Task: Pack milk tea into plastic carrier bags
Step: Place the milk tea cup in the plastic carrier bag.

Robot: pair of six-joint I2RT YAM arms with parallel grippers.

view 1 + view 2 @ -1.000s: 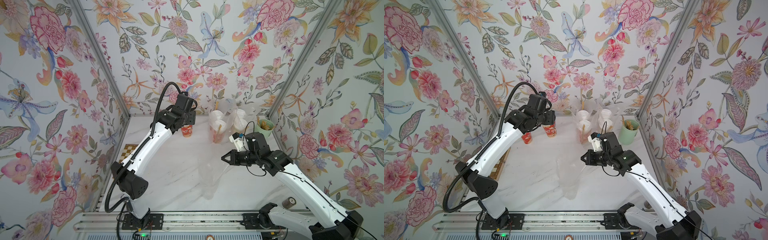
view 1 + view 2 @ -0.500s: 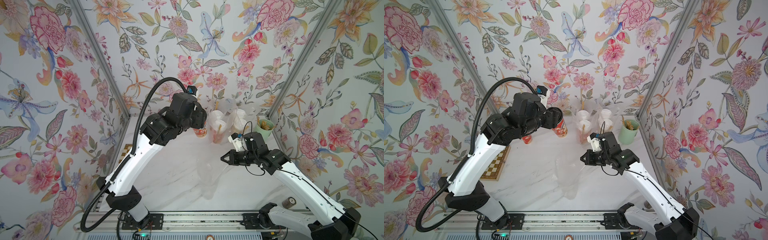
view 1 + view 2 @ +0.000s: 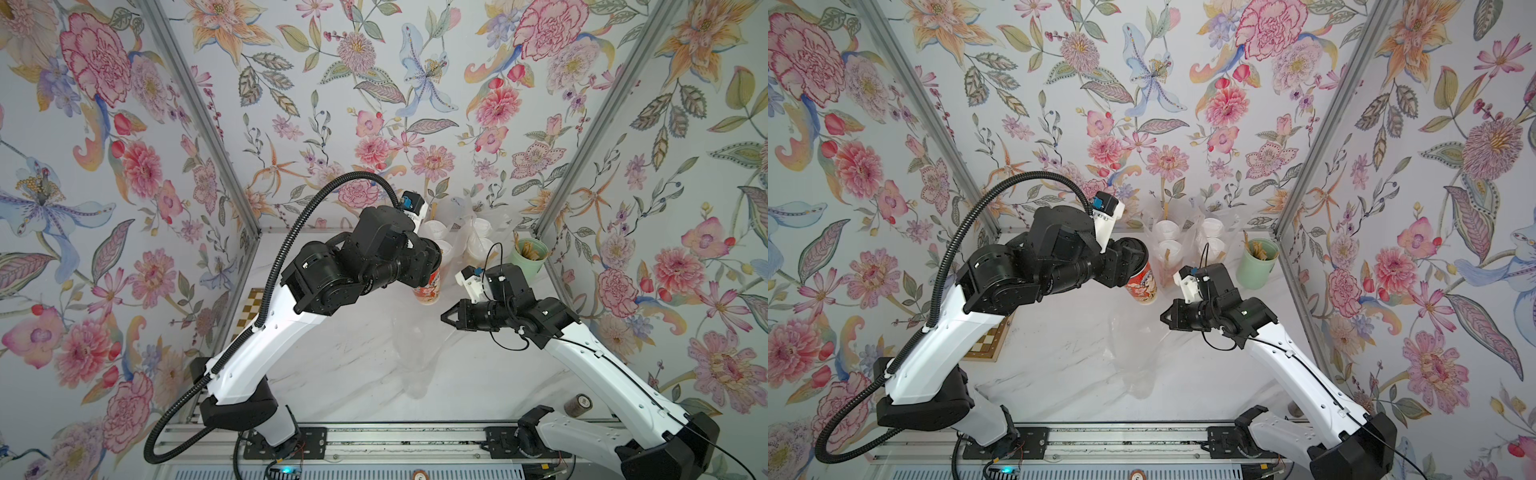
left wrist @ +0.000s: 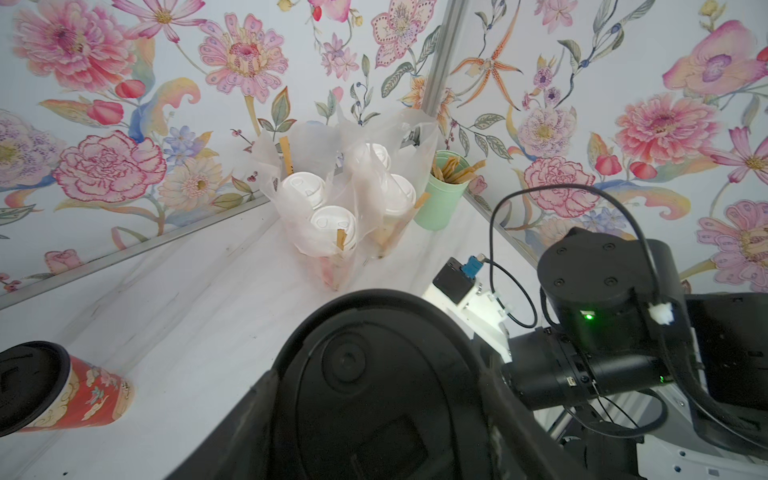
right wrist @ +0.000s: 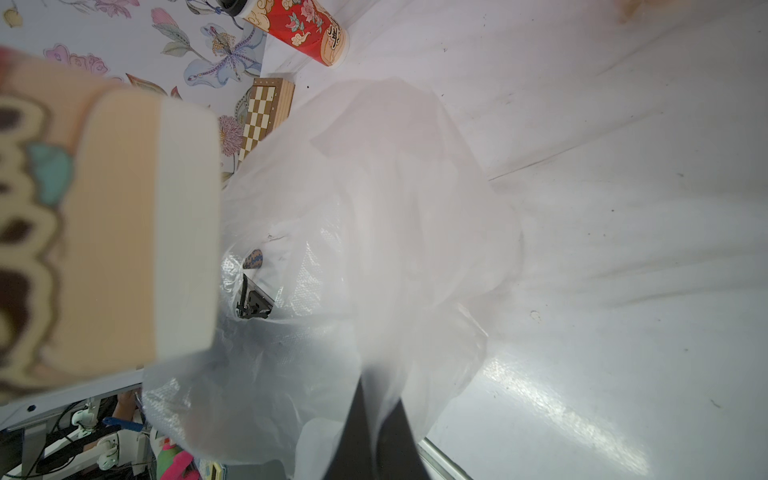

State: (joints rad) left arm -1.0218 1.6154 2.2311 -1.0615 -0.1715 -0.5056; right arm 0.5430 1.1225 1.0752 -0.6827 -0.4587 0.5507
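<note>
My left gripper (image 3: 430, 266) (image 3: 1133, 259) is shut on a red milk tea cup (image 3: 428, 291) (image 3: 1142, 286) with a black lid (image 4: 374, 395), held off the table beside the back bags. The right gripper (image 3: 446, 316) (image 3: 1165, 318) (image 5: 374, 419) is shut on the rim of a limp transparent plastic carrier bag (image 3: 419, 357) (image 3: 1138, 357) (image 5: 374, 208) standing mid-table below the cup. The held cup's base (image 5: 104, 216) looms blurred in the right wrist view. Another red cup with a black lid (image 4: 62, 390) (image 5: 307, 29) stands on the table to the left.
Two filled carrier bags with white-lidded cups (image 3: 440, 241) (image 3: 1167, 249) (image 4: 328, 216) stand at the back wall. Beside them is a mint-green cup of brown sticks (image 3: 528, 257) (image 3: 1256, 266) (image 4: 440, 195). A checkered board (image 3: 249, 307) (image 3: 988, 340) lies at the left edge.
The left arm has lifted the red cup from the back left and carried it right and forward, toward the open bag. The right gripper has stayed put, still pinching the bag.
</note>
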